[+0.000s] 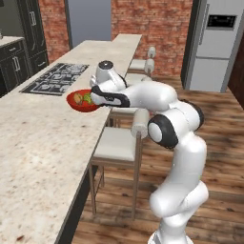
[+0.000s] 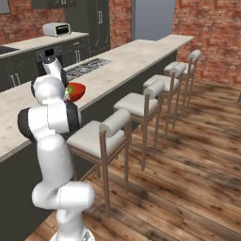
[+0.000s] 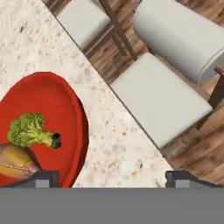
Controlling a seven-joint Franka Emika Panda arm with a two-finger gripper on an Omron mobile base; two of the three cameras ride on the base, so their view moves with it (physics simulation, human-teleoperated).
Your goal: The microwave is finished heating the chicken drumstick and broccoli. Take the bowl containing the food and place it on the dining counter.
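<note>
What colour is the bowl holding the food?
Glossy red; the bowl shows best in the hand view.

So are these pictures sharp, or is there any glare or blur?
Left base view: soft, even light, faint shadow under the glossy red round bowl on the beige speckled stone counter. Right base view: slightly grainy, no glare. Hand view: the small bright green broccoli floret looks crisp, the padded white stool smooth and flat-lit.

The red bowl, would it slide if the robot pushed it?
Probably: the bowl looks glossy and sits on smooth stone counter. It seems rigid and shallow, so unlikely to tip. The broccoli and drumstick lie loose and might shift.
</note>
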